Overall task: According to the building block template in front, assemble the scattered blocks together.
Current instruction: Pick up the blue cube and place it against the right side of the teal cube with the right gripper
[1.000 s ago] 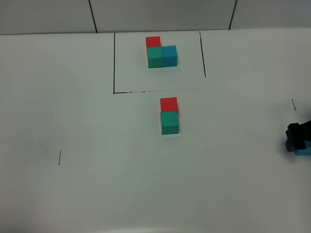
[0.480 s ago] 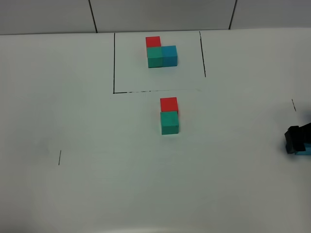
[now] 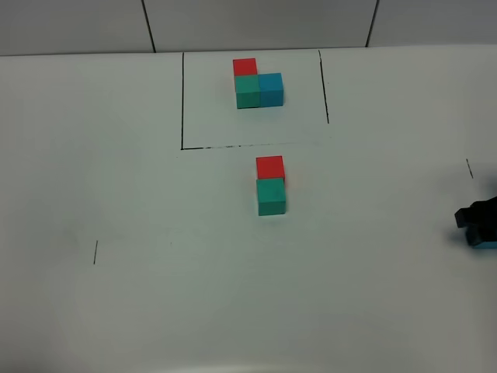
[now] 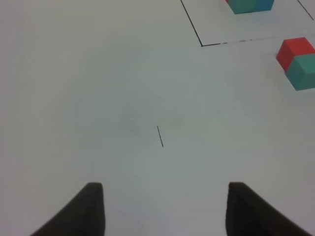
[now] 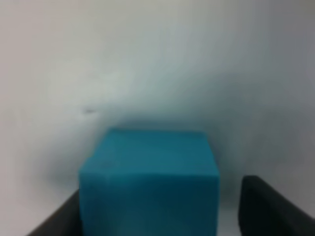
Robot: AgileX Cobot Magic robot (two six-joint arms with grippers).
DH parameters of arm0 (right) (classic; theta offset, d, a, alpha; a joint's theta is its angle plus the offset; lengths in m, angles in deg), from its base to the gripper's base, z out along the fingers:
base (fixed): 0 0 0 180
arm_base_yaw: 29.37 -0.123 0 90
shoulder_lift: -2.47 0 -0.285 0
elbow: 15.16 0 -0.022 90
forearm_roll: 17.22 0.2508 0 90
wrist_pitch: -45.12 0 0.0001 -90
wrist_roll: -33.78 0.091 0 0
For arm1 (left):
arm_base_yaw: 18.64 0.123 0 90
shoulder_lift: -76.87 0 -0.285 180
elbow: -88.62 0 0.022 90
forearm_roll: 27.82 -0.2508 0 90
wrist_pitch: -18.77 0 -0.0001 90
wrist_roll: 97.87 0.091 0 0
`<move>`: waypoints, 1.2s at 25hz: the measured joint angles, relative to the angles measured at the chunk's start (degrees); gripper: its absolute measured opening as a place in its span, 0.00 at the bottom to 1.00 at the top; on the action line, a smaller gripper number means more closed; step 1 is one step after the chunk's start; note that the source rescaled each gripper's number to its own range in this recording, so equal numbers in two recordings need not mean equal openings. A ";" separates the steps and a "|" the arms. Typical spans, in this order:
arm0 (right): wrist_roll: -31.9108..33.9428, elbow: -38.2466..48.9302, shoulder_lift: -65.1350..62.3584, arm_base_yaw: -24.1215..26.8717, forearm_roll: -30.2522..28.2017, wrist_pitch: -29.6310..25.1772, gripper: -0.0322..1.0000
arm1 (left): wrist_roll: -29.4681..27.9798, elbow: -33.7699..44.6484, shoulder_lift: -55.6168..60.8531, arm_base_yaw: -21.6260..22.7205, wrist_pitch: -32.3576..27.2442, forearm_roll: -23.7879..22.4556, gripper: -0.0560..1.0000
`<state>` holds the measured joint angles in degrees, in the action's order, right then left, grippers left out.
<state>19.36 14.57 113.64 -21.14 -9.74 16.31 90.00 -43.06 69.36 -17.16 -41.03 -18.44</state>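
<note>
The building block template point(image 3: 258, 84) is an L of red, teal-green and blue cubes inside black lines at the back. Of the scattered blocks, the red cube point(image 3: 270, 167) and the teal-green cube point(image 3: 271, 196) touch each other just in front of the frame; they also show in the left wrist view point(image 4: 294, 49). The blue cube point(image 3: 487, 242) sits at the far right edge. My right gripper point(image 3: 475, 220) is over it. In the right wrist view the gripper point(image 5: 160, 194) is closing, with the blue cube point(image 5: 149, 162) between its jaws. My left gripper point(image 4: 165, 209) is open and empty over bare table.
The white table point(image 3: 155, 295) carries short black tick marks at the left point(image 3: 95, 251) and the right point(image 3: 469, 168). The frame's front line point(image 3: 233, 146) runs just behind the red cube. A grey tiled wall stands behind the table.
My right gripper has shifted slightly right and down over the blue cube at the table's right edge. The cubes and the left arm have not moved.
</note>
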 joint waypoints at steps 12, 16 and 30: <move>-13.76 -3.74 -2.46 -4.82 -3.03 -6.39 0.04 | 0.00 0.00 0.00 0.00 0.00 0.00 0.26; -32.99 -10.53 -1.58 -12.92 -4.83 -14.56 0.04 | 0.00 0.00 0.00 0.00 0.00 0.00 0.26; -50.37 -40.04 18.38 -32.50 -6.44 -29.77 0.04 | 0.00 0.00 0.00 0.00 0.00 0.00 0.26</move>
<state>-31.01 -25.47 132.02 -53.64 -16.19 -13.46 90.00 -43.06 69.36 -17.16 -41.03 -18.44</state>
